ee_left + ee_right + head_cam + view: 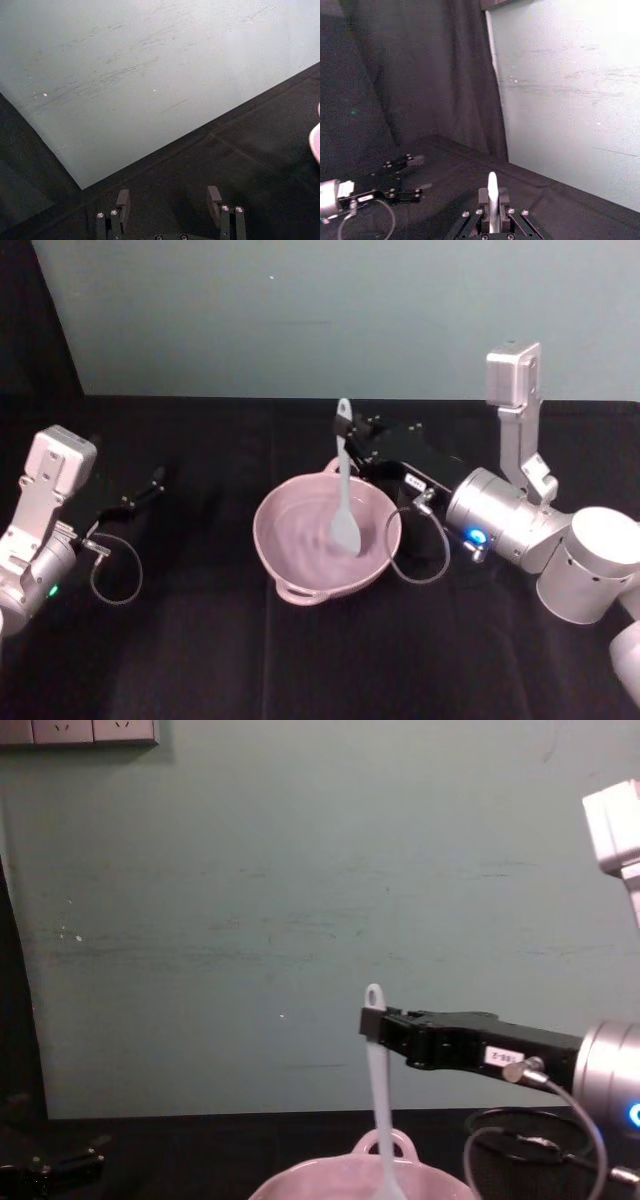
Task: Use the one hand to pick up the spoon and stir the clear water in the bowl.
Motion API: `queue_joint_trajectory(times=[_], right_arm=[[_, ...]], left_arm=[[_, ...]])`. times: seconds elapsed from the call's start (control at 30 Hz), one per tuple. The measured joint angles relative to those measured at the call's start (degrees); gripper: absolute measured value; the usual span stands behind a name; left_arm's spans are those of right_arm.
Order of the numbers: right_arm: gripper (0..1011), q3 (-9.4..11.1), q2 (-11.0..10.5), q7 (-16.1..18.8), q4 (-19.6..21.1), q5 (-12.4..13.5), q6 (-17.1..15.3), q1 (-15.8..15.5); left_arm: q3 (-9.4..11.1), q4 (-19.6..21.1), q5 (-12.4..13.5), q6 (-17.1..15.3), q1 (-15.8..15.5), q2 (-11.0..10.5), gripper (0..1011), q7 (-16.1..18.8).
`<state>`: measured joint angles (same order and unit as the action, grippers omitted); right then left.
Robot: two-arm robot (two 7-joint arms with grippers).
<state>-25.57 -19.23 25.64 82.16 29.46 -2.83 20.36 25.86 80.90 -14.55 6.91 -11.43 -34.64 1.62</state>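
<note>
Head view: black right gripper (351, 444) pinches white plastic spoon (345, 505) high, blade reaching into glossy pink bowl (264, 532); left gripper (154, 483) parked left, spread.

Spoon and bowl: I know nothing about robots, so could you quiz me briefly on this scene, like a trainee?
1. True or false: the spoon stands nearly upright, blade in the bowl.
2. Fill in: the left gripper is ____ (open/shut).
3. What grips the spoon's handle? A. left gripper B. right gripper C. a person's hand
Key: 1 true; 2 open; 3 B.
</note>
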Motion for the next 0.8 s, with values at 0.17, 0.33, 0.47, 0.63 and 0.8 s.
queue_joint_trajectory(times=[0.17, 0.33, 0.47, 0.63, 0.8], right_arm=[[114, -1.48, 0.96, 0.71, 0.02, -0.12, -0.22, 0.38], [114, -3.11, 2.79, 1.55, -1.77, -0.44, -0.14, 2.1], [114, -4.19, 4.72, 2.2, -4.63, -0.7, 0.37, 4.29], [114, -4.93, 6.98, 2.68, -8.93, -1.02, 1.19, 7.18], [114, -4.41, 8.5, 2.64, -13.08, -1.11, 2.09, 9.75]], left_arm=[[0.0, 0.0, 0.0, 0.0, 0.0, 0.0, 1011, 0.0], [0.0, 0.0, 0.0, 0.0, 0.0, 0.0, 1011, 0.0], [0.0, 0.0, 0.0, 0.0, 0.0, 0.0, 1011, 0.0], [0.0, 0.0, 0.0, 0.0, 0.0, 0.0, 1011, 0.0], [0.0, 0.0, 0.0, 0.0, 0.0, -0.01, 1011, 0.0]])
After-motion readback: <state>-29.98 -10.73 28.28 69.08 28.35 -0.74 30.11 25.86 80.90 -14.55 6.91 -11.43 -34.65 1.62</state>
